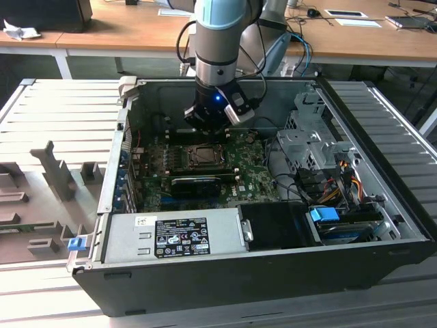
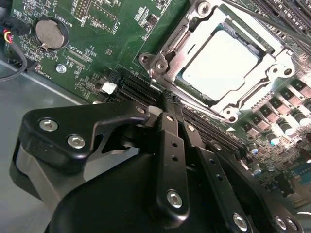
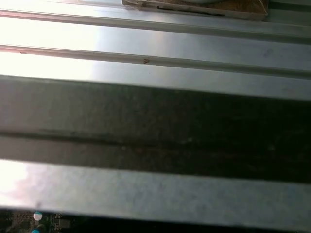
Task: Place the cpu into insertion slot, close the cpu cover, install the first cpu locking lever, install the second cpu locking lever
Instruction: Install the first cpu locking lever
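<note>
Grey ribbed metal bench [image 1: 54, 109], wooden desks [image 1: 123, 34] behind, tool [image 2: 167, 99] clenched empty beside cpu [image 2: 218, 65].

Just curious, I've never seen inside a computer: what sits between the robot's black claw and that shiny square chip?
In the second wrist view, a long black slot lies between the gripper and the cpu.

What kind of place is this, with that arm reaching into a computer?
Probably a lab or workshop for testing robot computer assembly. An opened computer case lies on a ridged metal table, the gripper hangs above its motherboard, and wooden office desks stand behind.
</note>
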`<state>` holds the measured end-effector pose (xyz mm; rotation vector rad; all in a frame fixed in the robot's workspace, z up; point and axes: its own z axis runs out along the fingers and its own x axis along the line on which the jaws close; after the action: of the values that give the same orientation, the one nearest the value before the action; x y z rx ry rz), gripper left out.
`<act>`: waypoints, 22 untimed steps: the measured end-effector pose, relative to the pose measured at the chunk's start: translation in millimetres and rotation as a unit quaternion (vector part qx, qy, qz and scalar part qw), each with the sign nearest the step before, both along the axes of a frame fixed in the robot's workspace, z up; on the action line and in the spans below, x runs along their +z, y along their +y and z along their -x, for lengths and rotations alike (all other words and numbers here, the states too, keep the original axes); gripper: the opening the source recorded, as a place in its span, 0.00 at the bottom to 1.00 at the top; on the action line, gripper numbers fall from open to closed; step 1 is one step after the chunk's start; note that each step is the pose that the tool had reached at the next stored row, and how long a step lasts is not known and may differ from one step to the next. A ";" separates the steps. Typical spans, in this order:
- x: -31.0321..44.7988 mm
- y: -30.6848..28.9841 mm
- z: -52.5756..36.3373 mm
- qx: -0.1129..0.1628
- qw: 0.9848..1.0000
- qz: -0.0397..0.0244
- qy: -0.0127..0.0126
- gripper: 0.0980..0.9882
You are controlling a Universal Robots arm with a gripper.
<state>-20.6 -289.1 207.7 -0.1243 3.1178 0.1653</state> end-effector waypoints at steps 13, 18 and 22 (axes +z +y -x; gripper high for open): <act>-4.6 0.0 -0.7 0.000 1.000 0.000 0.000 0.01; -3.2 -0.1 -0.7 0.000 1.000 0.000 0.000 0.01; -5.0 -0.1 -0.7 0.000 1.000 0.003 0.000 0.01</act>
<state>-19.9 -289.2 202.7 -0.1230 3.1184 0.1560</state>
